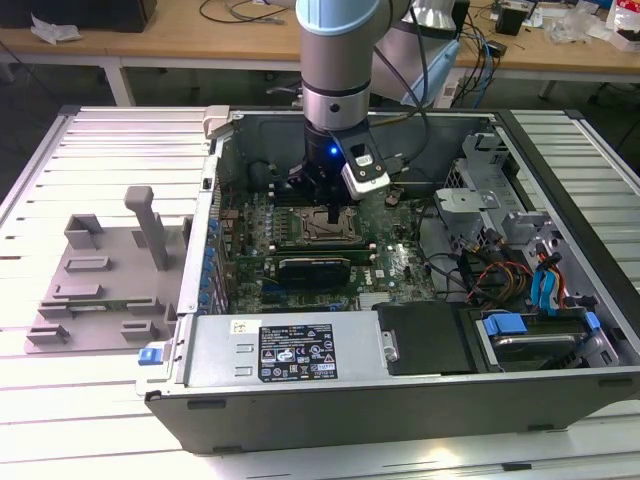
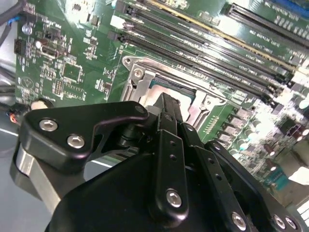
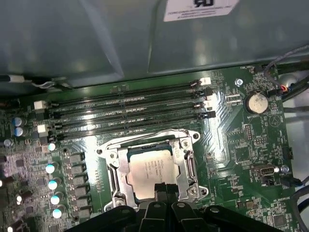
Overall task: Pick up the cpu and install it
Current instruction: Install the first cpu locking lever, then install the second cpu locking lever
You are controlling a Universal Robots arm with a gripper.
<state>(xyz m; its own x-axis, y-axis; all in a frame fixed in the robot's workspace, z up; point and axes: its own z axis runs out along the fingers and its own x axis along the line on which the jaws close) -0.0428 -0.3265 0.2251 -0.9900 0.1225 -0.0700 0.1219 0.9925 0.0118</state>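
- The chip (image 3: 148, 170) lies flat in the socket (image 3: 186, 166) on the green board (image 3: 241, 145).
- The gripper (image 3: 161, 187) hangs just above it; it is closed.

silver cpu (image 3: 148, 169), green motherboard (image 3: 241, 140), black end effector (image 3: 161, 191)

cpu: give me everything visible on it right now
The cpu is a flat square chip with a dull silver metal top carrying faint print. In the first wrist view it lies flat inside the metal-framed socket on the green motherboard, just below the memory slots. The gripper is directly over its near edge and hides that part; whether they touch cannot be told. In the second wrist view a sliver of it shows past the gripper.
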